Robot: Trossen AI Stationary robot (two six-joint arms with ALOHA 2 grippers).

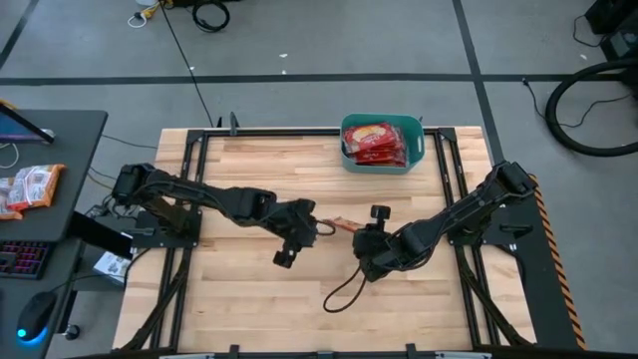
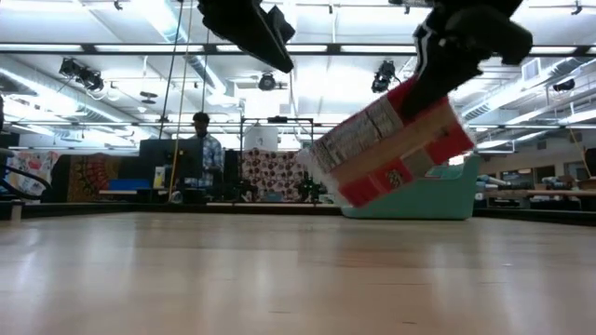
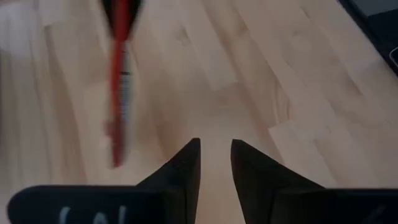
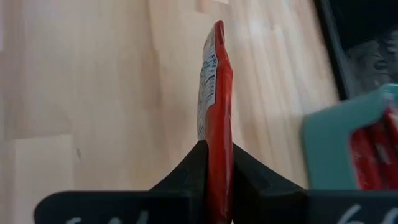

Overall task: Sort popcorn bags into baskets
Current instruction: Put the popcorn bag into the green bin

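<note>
One red popcorn bag (image 2: 391, 149) hangs in the air over the middle of the table, held by my right gripper (image 4: 216, 149), which is shut on it. In the high view the bag (image 1: 339, 222) is a thin red strip between the two grippers. My left gripper (image 3: 214, 146) hovers just to the bag's left, narrowly open and empty; its wrist view shows the bag (image 3: 119, 81) edge-on and apart from the fingers. The teal basket (image 1: 384, 145) stands at the table's far edge with several red bags lying inside. My right gripper pinches the popcorn bag by one end (image 4: 217, 134) between its two fingers, flat faces against the pads. The fingers slant down from above on the table's right side. The bag sticks out past the fingertips, tilted and lifted clear of the table (image 2: 354, 191).
A dark cable loop (image 1: 344, 289) hangs in the air from the right arm. Orange-and-white packets (image 1: 30, 187) sit on the side desk to the left. The basket's wall (image 4: 348, 143) shows beside the held bag. A person (image 2: 200, 154) stands in the room behind.
</note>
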